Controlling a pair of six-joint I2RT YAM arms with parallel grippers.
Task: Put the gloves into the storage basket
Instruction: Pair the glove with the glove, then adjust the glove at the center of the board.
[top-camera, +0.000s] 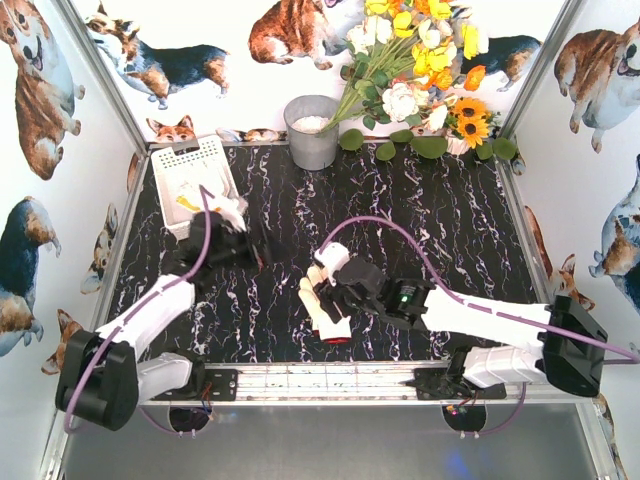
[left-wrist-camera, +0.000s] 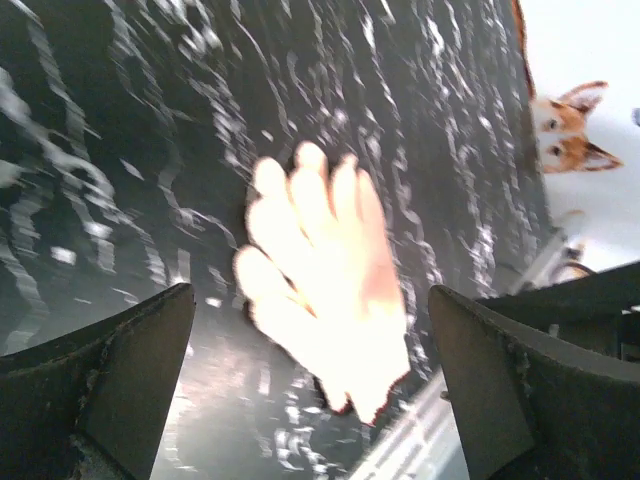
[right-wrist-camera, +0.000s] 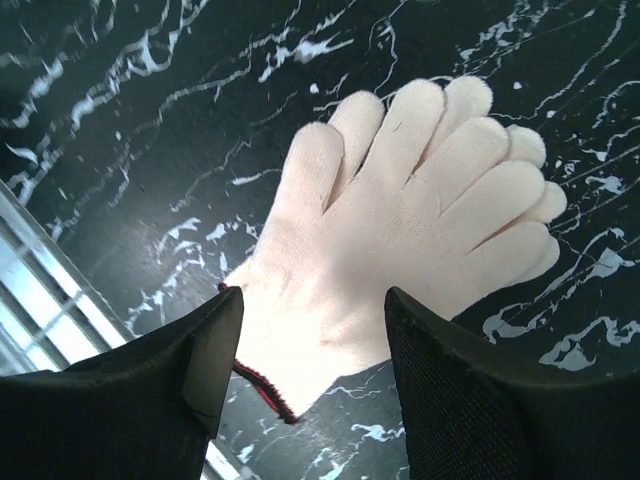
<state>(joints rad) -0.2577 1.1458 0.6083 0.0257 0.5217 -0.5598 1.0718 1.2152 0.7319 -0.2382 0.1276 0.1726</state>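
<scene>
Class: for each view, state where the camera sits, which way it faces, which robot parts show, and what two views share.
Top external: above and behind the bases, looking down on the table; left arm and right arm show.
Left wrist: on the left arm, facing down at a blurred white glove; own jaws wide apart.
Right wrist: on the right arm, facing down at white gloves; own jaws apart.
Shared: top and right wrist both show those gloves.

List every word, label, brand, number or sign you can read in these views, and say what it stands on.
None can be read.
No lettering shows on the white gloves, the basket, the grey bucket, the table or the dog-print walls.
The left wrist view is too blurred to rule out small print.
</scene>
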